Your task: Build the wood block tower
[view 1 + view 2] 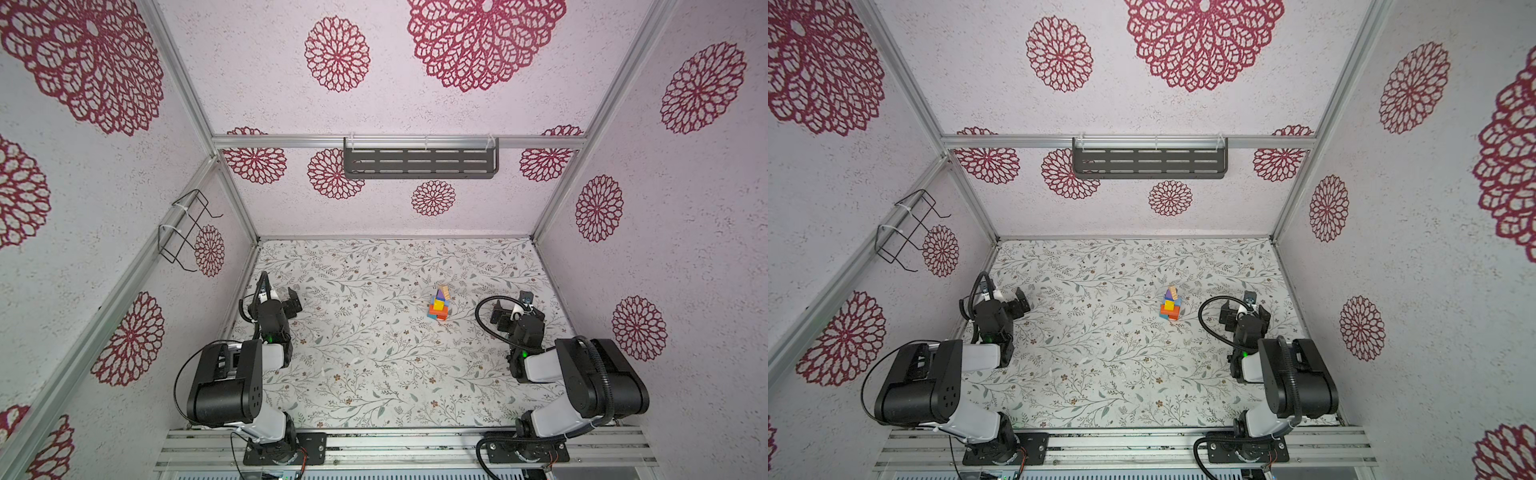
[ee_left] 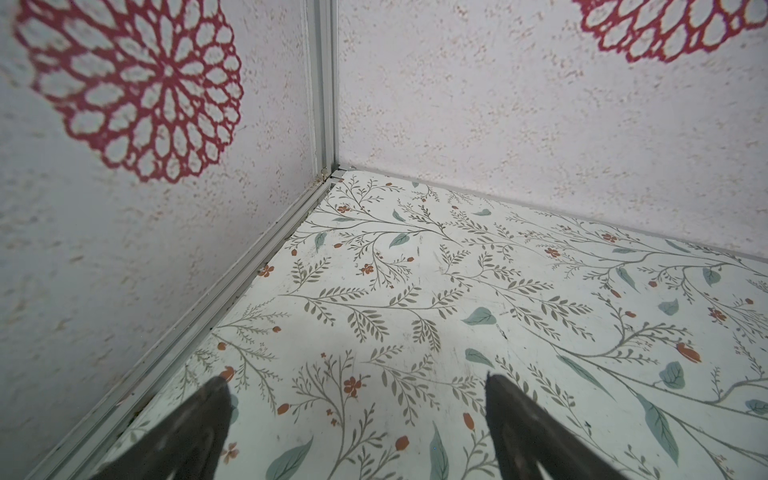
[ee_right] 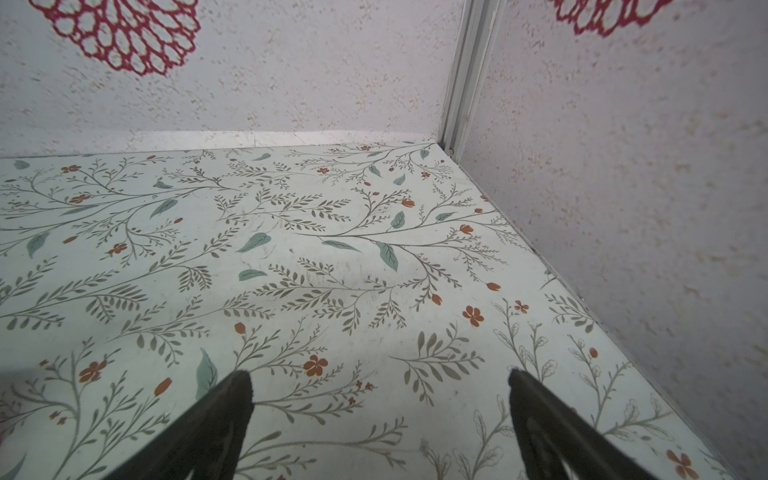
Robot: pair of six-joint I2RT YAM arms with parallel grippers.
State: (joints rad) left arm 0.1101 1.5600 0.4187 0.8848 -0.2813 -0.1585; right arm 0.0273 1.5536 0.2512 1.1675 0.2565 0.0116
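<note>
The tower [image 1: 439, 304] [image 1: 1170, 304] stands upright on the flowered table [image 1: 374, 374], right of the middle, in both top views. Its wood blocks are stacked teal and orange-red at the base, then yellow, blue and purple, with a plain wooden piece on top. My left gripper [image 1: 282, 297] [image 1: 1007, 297] [image 2: 355, 380] hangs open and empty near the table's left wall, far from the tower. My right gripper [image 1: 515, 308] [image 1: 1245, 309] [image 3: 378, 374] is open and empty a short way right of the tower. Neither wrist view shows the tower.
A black slotted shelf [image 1: 419, 162] hangs on the back wall and a wire rack [image 1: 187, 230] on the left wall. Small white scraps [image 1: 355, 360] lie on the table's near half. Walls enclose the table on three sides.
</note>
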